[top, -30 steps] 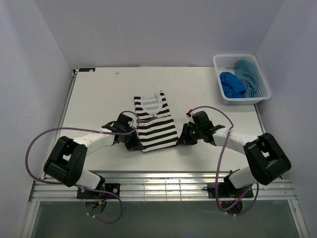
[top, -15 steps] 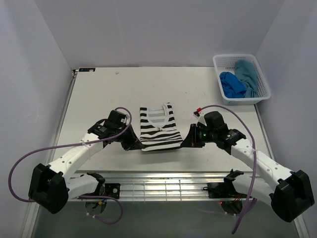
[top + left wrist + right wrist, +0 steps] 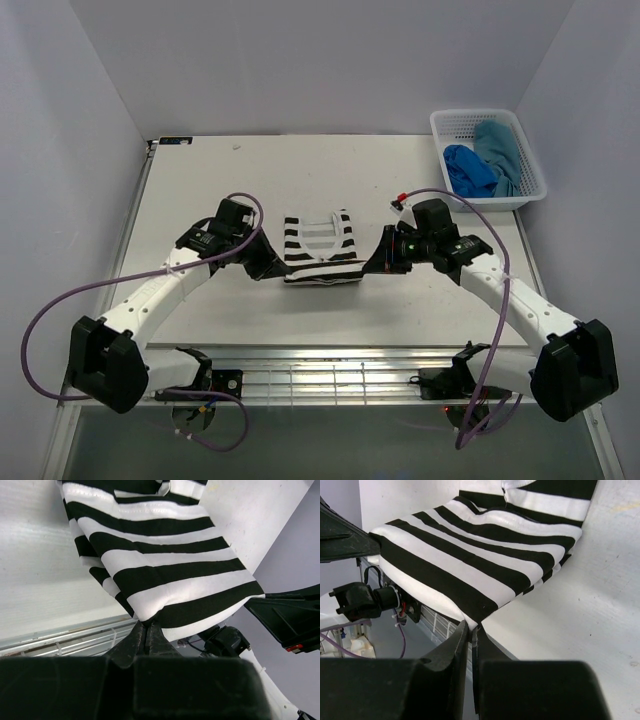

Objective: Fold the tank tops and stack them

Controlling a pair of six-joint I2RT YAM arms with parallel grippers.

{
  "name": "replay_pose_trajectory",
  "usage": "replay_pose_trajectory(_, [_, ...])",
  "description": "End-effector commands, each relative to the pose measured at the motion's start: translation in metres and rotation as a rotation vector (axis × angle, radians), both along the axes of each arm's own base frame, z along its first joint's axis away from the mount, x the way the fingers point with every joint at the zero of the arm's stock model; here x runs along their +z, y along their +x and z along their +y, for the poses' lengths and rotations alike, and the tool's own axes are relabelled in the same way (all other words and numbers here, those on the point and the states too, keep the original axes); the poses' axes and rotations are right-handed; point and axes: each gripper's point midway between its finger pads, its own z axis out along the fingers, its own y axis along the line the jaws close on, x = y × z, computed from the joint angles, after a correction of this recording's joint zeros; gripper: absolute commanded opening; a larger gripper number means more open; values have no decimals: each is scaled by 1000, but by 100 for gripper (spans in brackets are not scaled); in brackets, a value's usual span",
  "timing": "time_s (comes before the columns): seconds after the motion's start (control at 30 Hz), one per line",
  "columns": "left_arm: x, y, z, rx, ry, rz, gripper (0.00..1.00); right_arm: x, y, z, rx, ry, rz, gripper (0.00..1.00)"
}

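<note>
— Well, the left gripper (image 3: 272, 270)?
— Clamped on the near left corner of the black-and-white striped cloth tank top (image 3: 320, 250), mid desk (image 3: 200, 190); the right gripper (image 3: 372, 268) pinches the near right corner.
— Others?
— Royal blue top (image 3: 466, 170) and teal top (image 3: 500, 148), in the white mesh basket (image 3: 478, 113), far right corner.

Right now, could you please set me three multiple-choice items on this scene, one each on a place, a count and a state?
1. Where are the royal blue top and the teal top?
A. in the white basket
B. on the floor
C. hanging on the back wall

2. How many tops lie on the table, outside the basket?
A. none
B. one
C. three

3. How do the left gripper and the right gripper stand?
A. both open
B. both shut on the striped top
C. only one shut

Answers:
1 A, both lie bunched inside it.
2 B, only the striped top is out.
3 B, each wrist view shows fingers pinching striped cloth.
</note>
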Motion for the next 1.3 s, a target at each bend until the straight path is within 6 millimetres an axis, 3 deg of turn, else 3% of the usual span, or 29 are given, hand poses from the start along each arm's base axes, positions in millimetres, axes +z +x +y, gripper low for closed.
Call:
replay_pose_trajectory(0.0, [17, 33, 5, 37, 9, -90, 0, 28, 25, 5, 6, 52, -91, 8])
replay_pose_trajectory(0.3, [23, 75, 11, 64, 15, -117, 0, 39, 60, 9, 21, 103, -96, 8])
replay_pose_trajectory(0.53, [10, 106, 17, 56, 42, -107, 0, 45, 89, 15, 38, 143, -97, 8])
replay_pose_trajectory(0.7, [7, 142, 26, 78, 70, -134, 0, 41, 116, 16, 28, 155, -89, 8])
replay_pose_trajectory(0.97, [-22, 176, 31, 95, 78, -98, 0, 14, 152, 24, 36, 168, -35, 8])
replay_pose_trajectory(1.0, [-24, 179, 32, 100, 81, -98, 0, 18, 159, 26, 38, 173, -53, 8])
replay_pose_trajectory(1.27, [-51, 211, 36, 110, 79, -87, 0, -17, 196, 30, 17, 144, -47, 8])
